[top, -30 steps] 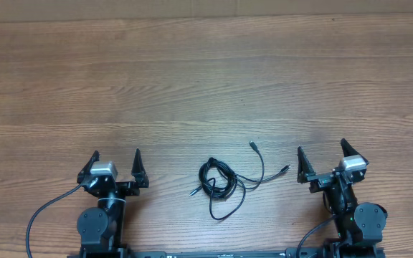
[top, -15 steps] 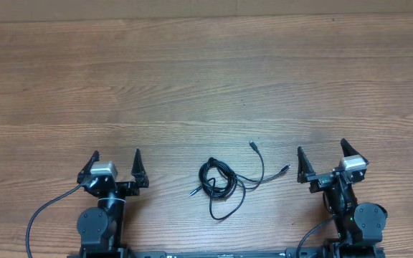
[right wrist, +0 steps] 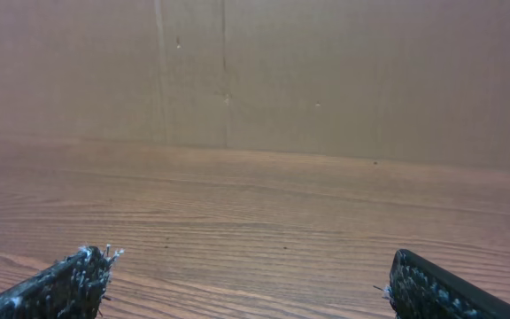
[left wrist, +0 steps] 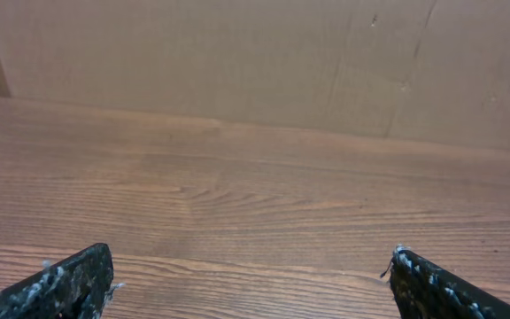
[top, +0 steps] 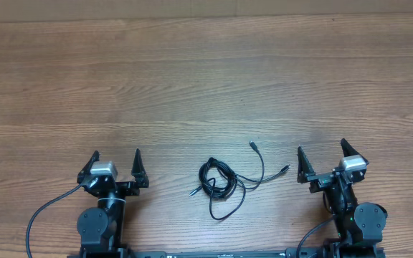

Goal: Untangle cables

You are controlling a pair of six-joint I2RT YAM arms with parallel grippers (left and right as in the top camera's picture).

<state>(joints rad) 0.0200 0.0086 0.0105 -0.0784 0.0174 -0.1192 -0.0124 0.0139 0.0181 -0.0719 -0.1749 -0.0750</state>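
Note:
The cables (top: 219, 182) lie tangled in a small coil on the wooden table (top: 206, 79) near the front edge, between the two arms. Plug ends stick out at the upper right (top: 252, 145), the right (top: 285, 169) and the left (top: 192, 193). My left gripper (top: 115, 158) is open and empty, left of the coil. My right gripper (top: 321, 151) is open and empty, right of the coil. In the left wrist view my gripper (left wrist: 251, 263) shows only bare wood between its fingertips. The right wrist view shows the same for my right gripper (right wrist: 248, 261). The cables are out of both wrist views.
A brown cardboard wall (left wrist: 255, 62) stands along the far edge of the table, also in the right wrist view (right wrist: 326, 71). A thick black arm cable (top: 43, 215) loops at the front left by the left arm base.

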